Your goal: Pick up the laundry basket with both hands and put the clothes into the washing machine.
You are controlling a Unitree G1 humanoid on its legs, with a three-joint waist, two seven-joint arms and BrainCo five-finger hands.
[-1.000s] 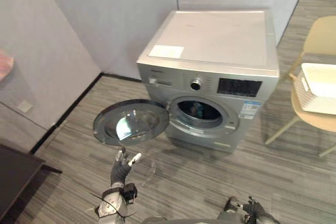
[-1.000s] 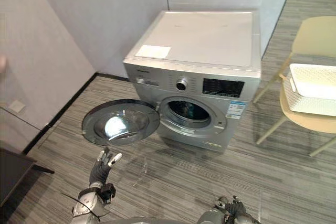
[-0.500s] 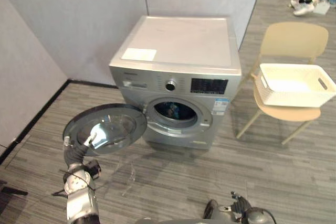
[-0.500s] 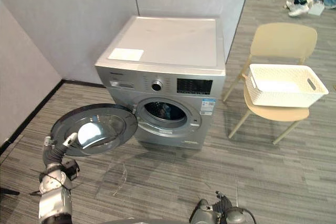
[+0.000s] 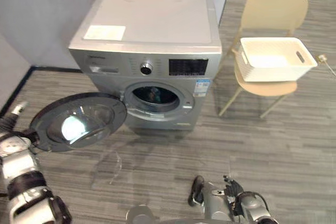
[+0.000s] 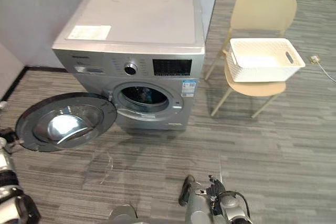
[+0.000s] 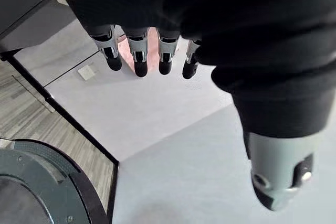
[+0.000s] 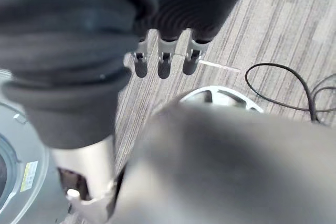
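left hand (image 7: 139, 59) far left, near the open door (image 5: 79, 121), fingers straight & apart, holding nothing. silver front-load washing machine (image 5: 152, 19), round door swung wide. right hand (image 8: 164, 62) low over floor, fingers loose, empty. white perforated laundry basket (image 5: 273, 67) w/ slot handles sits on beige chair (image 5: 273, 11), just right of machine.

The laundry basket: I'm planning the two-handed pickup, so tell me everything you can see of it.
The laundry basket is white, rectangular and plastic-looking, with finely perforated walls and a slot handle in its short end. It sits upright on the seat of a beige chair, right of the washing machine. Only the chair touches it. Its inside looks pale; clothes cannot be made out.
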